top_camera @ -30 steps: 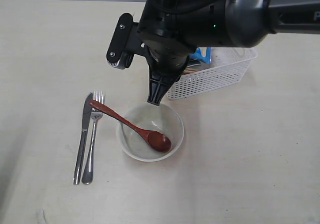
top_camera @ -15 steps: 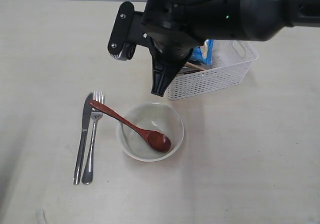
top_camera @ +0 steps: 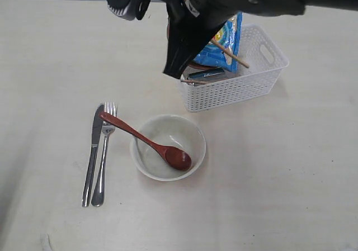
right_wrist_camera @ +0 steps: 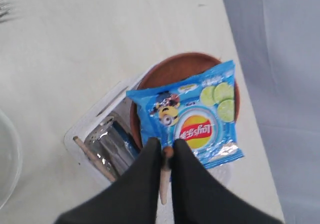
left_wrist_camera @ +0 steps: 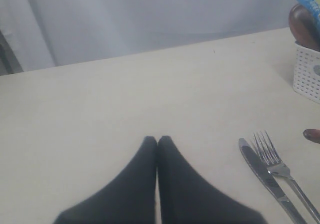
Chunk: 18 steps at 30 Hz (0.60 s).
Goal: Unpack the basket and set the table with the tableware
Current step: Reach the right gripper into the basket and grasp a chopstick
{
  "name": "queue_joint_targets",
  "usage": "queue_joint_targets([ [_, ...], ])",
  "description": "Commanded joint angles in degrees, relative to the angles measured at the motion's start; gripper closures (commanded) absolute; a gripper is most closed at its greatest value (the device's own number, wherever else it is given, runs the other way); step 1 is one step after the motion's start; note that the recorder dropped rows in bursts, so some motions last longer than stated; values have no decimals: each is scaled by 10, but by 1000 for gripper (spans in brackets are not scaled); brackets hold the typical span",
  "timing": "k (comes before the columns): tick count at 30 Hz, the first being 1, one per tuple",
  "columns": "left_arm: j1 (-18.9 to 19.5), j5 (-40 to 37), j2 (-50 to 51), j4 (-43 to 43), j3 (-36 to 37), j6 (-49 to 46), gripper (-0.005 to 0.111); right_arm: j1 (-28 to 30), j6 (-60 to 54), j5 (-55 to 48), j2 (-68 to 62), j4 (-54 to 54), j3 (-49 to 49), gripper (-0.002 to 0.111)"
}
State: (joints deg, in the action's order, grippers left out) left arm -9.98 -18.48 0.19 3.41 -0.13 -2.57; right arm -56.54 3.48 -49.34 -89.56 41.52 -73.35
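Observation:
My right gripper (right_wrist_camera: 166,151) is shut on a wooden chopstick (right_wrist_camera: 164,181), which runs back between its fingers, above the white basket (top_camera: 240,86). In the basket are a brown plate (right_wrist_camera: 167,72) standing on edge, a steel cup (right_wrist_camera: 112,144) and a second chopstick (right_wrist_camera: 92,159). From outside, the right gripper (top_camera: 173,72) hangs by the basket's left end. On the table (top_camera: 279,178) an off-white bowl (top_camera: 193,133) holds a red-brown spoon (top_camera: 148,142). A knife (top_camera: 92,156) and fork (top_camera: 104,150) lie left of it. My left gripper (left_wrist_camera: 158,139) is shut and empty, well above bare table.
A blue chip bag (top_camera: 221,44) leans against the plate in the basket, with a chopstick (top_camera: 230,53) slanting across it. The right arm's dark bulk covers the top middle of the exterior view. The table's far edge (left_wrist_camera: 150,49) meets a grey curtain.
My right gripper has risen almost straight up from the basket. The chip bag and a chopstick across it have come into fuller view. The tableware on the table has not moved.

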Motion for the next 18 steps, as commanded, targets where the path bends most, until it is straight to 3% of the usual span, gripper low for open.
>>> queue_joint_targets([
  [1,1,0,-2,-5,1,0,107,-22,46,-2,45,42,0,109],
  [8,1,0,-2,-5,1,0,107,-24,92,-26,79,23,-49,109],
  [18,1,0,-2,-5,1,0,107,-24,92,-129,90,-204,-175,109],
])
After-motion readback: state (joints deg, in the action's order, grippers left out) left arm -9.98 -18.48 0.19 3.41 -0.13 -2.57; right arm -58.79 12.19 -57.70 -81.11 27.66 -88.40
